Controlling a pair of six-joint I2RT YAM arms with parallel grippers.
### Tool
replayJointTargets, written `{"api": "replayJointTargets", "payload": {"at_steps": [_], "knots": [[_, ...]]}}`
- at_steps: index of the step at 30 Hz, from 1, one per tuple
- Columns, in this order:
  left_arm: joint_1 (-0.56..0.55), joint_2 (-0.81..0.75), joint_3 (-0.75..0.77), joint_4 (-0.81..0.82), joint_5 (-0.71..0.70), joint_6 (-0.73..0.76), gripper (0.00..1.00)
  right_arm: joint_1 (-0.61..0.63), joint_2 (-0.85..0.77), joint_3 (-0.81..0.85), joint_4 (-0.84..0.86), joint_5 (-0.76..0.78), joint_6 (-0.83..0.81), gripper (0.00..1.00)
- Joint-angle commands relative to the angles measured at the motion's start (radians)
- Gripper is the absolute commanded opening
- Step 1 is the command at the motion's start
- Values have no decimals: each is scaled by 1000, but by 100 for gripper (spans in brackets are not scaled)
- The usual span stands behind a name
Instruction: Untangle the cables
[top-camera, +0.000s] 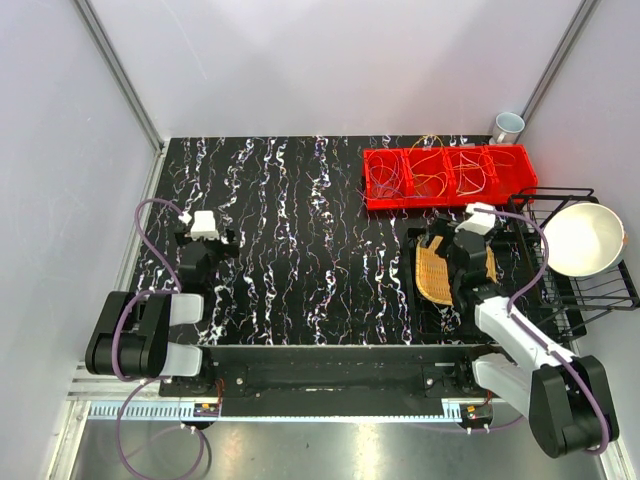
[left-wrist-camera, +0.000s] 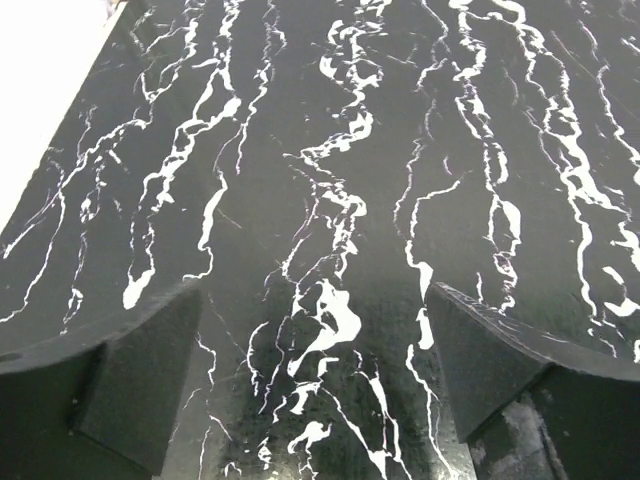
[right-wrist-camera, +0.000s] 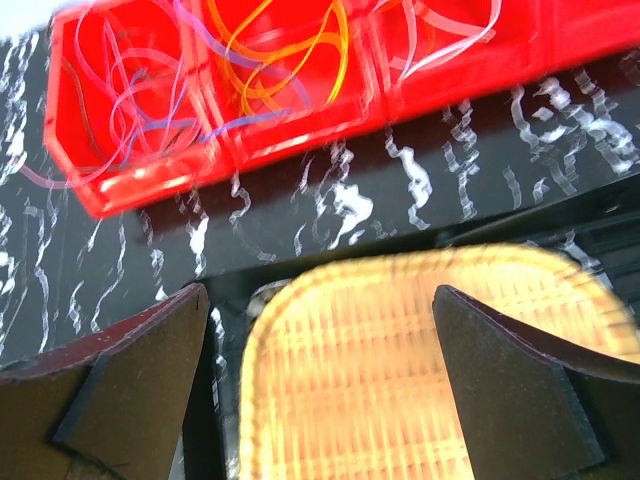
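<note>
The cables lie in a red tray (top-camera: 520, 158) with several compartments at the table's back right. In the right wrist view the pink-magenta and blue cables (right-wrist-camera: 130, 100) fill the left compartment, the yellow-orange cables (right-wrist-camera: 285, 50) the middle one, and pale pink cables (right-wrist-camera: 440, 40) the right one. My right gripper (top-camera: 462, 262) is open and empty over a woven yellow mat (right-wrist-camera: 420, 380), short of the red tray (right-wrist-camera: 150, 185). My left gripper (top-camera: 200, 255) is open and empty low over the bare black marbled table (left-wrist-camera: 330, 200) at the left.
A black wire rack (top-camera: 575, 290) with a white bowl (top-camera: 582, 238) stands at the right edge. A white cup (top-camera: 508, 126) sits behind the tray. The woven mat (top-camera: 433, 275) lies in a black holder in front of the tray. White walls close in the table.
</note>
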Motion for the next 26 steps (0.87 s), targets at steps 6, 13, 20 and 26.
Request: {"api": "replayJointTargets", "payload": {"at_steps": [6,13,20,26], "knots": [[5,5,11,136,44,3,99,0,131,219,-123,296,129,100],[8,7,10,139,44,2,99,2,84,156,-51,197,45,100],[7,7,8,139,44,3,99,2,30,132,-21,198,82,100],[8,6,10,139,44,3,99,0,8,136,-3,244,-64,100]]}}
